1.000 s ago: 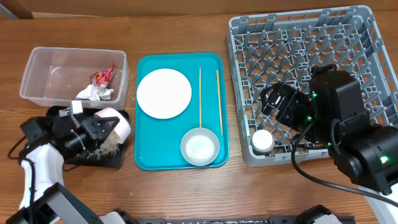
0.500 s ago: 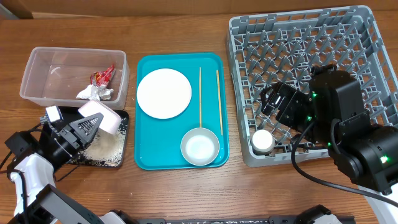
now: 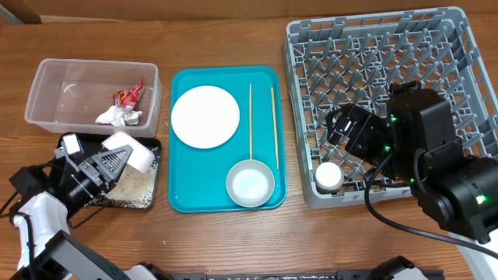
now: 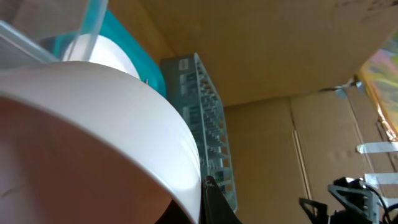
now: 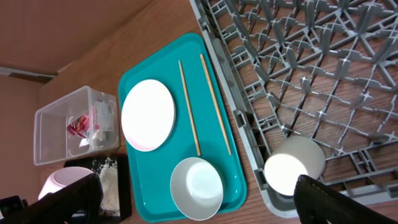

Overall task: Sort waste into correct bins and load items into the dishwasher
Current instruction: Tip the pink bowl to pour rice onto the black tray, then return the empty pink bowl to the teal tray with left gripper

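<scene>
My left gripper is shut on the rim of a small pale pink cup, held tilted over the black tray. White rice lies in that tray. The cup fills the lower left of the left wrist view. The clear tub holds the red wrapper and the white tissue. The large plate, bowl and two chopsticks lie on the teal tray. The white cup lies in the grey rack's front left corner. My right gripper is open and empty above that corner.
The teal tray sits in the middle between the bins and the rack. The wooden table edge runs along the back. In the right wrist view the bowl and white cup lie below my fingers.
My left gripper has swung left with the tilted cup. The rice has slid off and now lies spread in the black tray. The right arm has not moved.
</scene>
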Robot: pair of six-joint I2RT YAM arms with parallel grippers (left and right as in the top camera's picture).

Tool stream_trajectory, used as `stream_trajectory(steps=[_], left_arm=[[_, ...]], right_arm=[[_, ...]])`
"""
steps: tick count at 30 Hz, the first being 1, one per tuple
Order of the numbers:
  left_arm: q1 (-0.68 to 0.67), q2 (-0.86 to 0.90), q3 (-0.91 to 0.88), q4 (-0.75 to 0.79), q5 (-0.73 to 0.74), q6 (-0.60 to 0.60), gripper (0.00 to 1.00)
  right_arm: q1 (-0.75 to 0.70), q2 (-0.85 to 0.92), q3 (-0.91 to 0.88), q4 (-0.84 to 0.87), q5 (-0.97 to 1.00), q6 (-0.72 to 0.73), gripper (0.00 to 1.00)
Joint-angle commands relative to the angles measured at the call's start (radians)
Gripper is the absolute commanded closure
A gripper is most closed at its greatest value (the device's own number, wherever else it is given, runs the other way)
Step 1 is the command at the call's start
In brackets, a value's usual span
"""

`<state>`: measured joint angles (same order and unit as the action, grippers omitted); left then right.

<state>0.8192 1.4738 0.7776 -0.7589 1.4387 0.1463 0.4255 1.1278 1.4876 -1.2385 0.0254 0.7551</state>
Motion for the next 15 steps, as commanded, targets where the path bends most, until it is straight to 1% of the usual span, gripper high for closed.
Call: stream_trajectory(steps=[1, 4, 8, 10, 12, 14, 15], left_arm=[[0.005, -0.011, 0.006, -0.055, -0.199, -0.045, 0.96], [0.002, -0.025, 0.014, -0.089, -0.207, -0.056, 0.96], [-0.084, -0.079, 0.101, -0.19, -0.242, -0.054, 0.96], [-0.156, -0.099, 0.167, -0.247, -0.321, -0.061, 0.96], [-0.256, -0.111, 0.241, -0.298, -0.452, -0.106, 0.96], [-0.385, -0.115, 0.304, -0.328, -0.593, -0.164, 0.96], [-0.48, -0.115, 0.332, -0.33, -0.687, -0.207, 0.96]], right_arm=[[0.0, -0.005, 0.005, 0.002, -0.002, -0.003, 0.0], [0.0, -0.005, 0.005, 0.002, -0.002, -0.003, 0.0], [0.0, -0.005, 0.005, 0.003, -0.002, -0.003, 0.0], [0.0, -0.005, 0.005, 0.003, -0.002, -0.003, 0.0], [0.0, -0.005, 0.005, 0.002, -0.002, -0.003, 0.0], [0.0, -0.005, 0.005, 0.003, -0.002, -0.003, 0.0], [0.0, -0.005, 0.005, 0.003, -0.002, -0.003, 0.0]])
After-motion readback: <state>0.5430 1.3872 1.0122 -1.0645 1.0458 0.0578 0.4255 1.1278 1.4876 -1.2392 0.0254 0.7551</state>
